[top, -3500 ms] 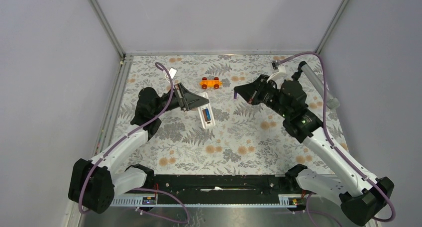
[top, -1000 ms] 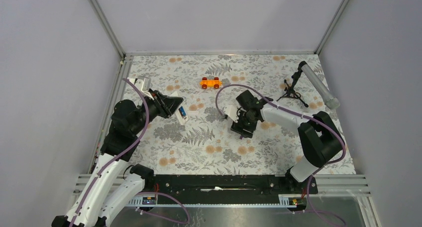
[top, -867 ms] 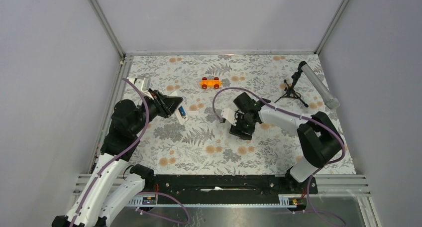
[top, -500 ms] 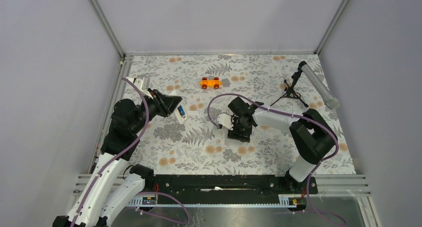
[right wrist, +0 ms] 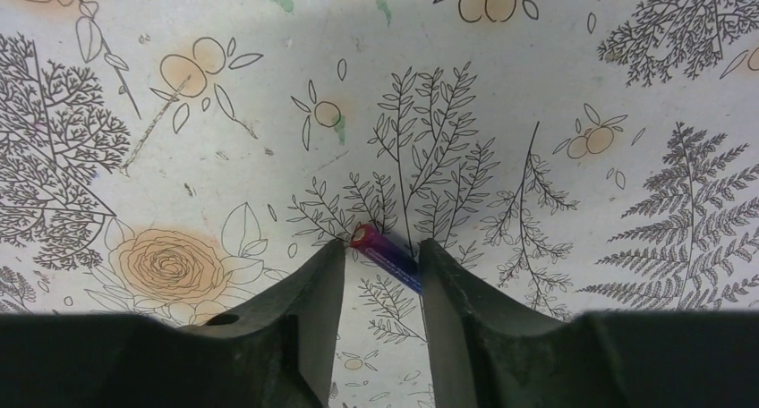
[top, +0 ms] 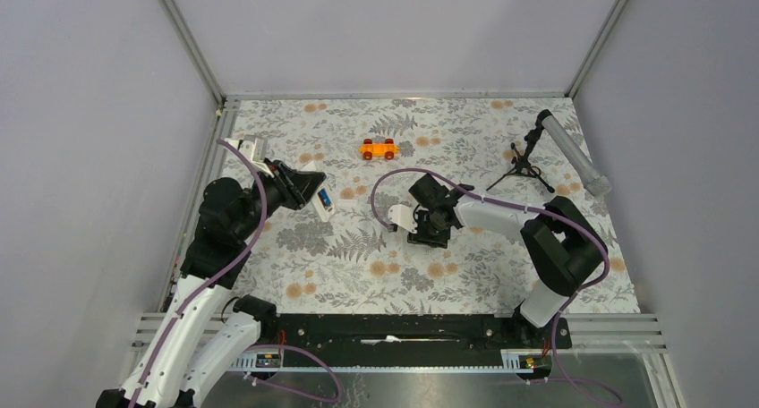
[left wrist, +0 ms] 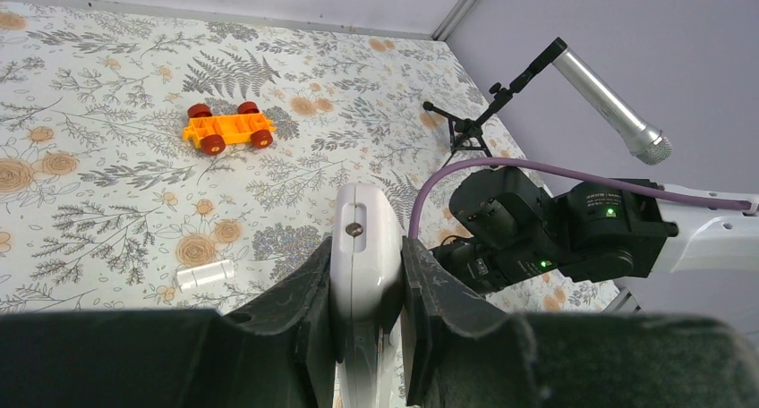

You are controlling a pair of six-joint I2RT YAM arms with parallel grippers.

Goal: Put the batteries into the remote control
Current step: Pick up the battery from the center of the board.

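Note:
My left gripper (top: 313,196) (left wrist: 365,247) is shut on the white remote control (top: 324,203) (left wrist: 362,233), held edge-up above the mat's left side. In the top view a blue battery (top: 326,196) shows in its bay. My right gripper (top: 428,236) (right wrist: 382,247) points down at mid-mat. Its jaws stand partly open round a second battery (right wrist: 387,252), purple-blue with a red end. That battery lies slantwise on the mat across the gap, its red end against the left fingertip (right wrist: 333,251) and its blue end at the right one.
An orange toy car (top: 379,148) (left wrist: 227,128) sits at the back middle. A grey tube on a black tripod (top: 571,153) (left wrist: 598,95) stands at the back right. A small white cylinder (left wrist: 205,275) lies on the mat near the left gripper.
The right arm has moved toward the front and come down over the battery, and its jaws have opened round it. The left arm drew back left earlier and has held still since.

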